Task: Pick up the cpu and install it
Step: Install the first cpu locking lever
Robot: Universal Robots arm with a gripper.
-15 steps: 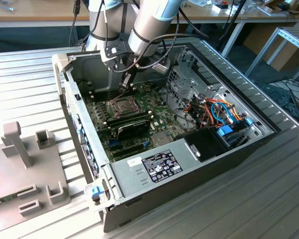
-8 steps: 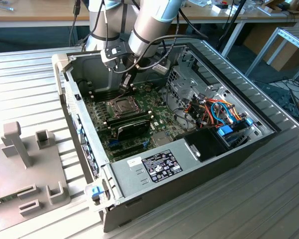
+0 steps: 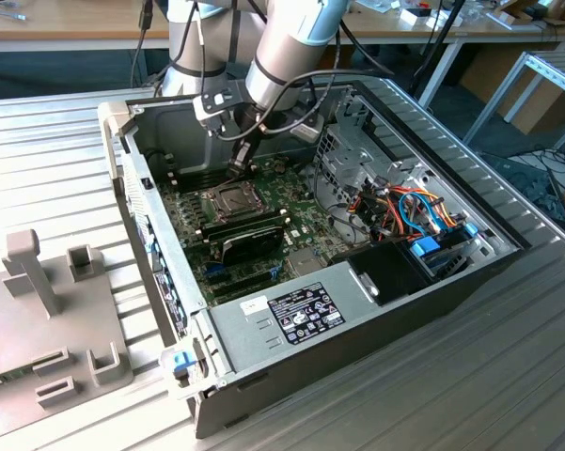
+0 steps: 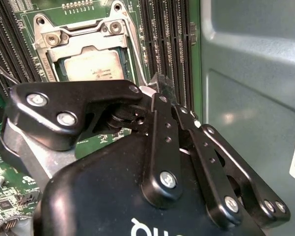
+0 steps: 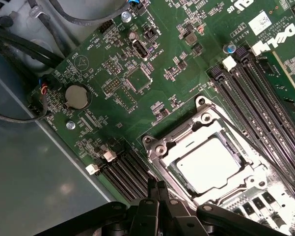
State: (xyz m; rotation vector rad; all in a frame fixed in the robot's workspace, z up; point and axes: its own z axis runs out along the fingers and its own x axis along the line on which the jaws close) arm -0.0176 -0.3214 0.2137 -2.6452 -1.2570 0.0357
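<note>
Already we see cpu (image 5: 206, 164) seated in socket (image 5: 159, 147); our gripper (image 5: 156, 188) hovers just beside it, fingers pressed together, holding nothing.

**Place:** robotics laboratory, computer-assembly test cell.

**Landmark:** open desktop computer case (image 3: 432, 296), side panel off, green motherboard (image 5: 137, 73) exposed.
- Under the case: ribbed metal worktop (image 3: 56, 160).
- Beside the case, at the exterior view's left: grey moulded fixture blocks (image 3: 52, 319).
- Above the case: grey industrial robot arm (image 3: 291, 47) with black pincer (image 5: 155, 186), cables looped along it.
- Behind the case: long wooden bench (image 3: 66, 19) carrying loose parts.
- Beyond the case, at the exterior view's right: perforated metal frame (image 3: 545, 75) and tangled floor cables (image 3: 541, 178).
</note>
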